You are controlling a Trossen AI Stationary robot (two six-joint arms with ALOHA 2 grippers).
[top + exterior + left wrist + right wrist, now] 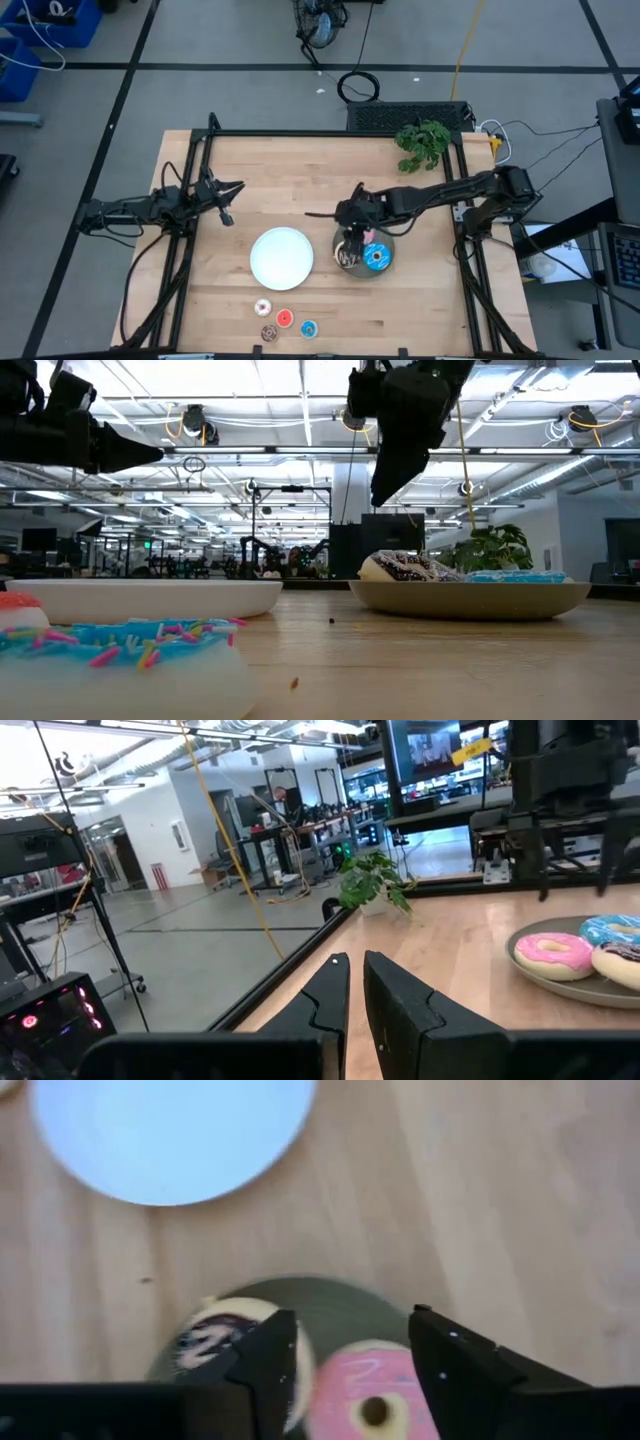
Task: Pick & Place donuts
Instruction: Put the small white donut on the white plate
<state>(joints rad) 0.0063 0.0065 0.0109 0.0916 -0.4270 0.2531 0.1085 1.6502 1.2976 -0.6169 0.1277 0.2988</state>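
**Right arm hangs over a plate of donuts**

Here, the left gripper waits above bare wood at the table's left side, its fingers nearly together with only a thin slit between them. The white plate lies near mid-table. In front of it, toward the table's near edge, sit four tiny donuts: white-pink, brown, red and blue. To the right, a short gap from the white plate, the grey plate holds the three larger ones: the brown donut, the pink donut and the blue sprinkled donut. The right gripper hovers over this plate, jaws apart and holding nothing, the pink donut between its fingertips in the wrist view. A potted plant stands at the far right corner.
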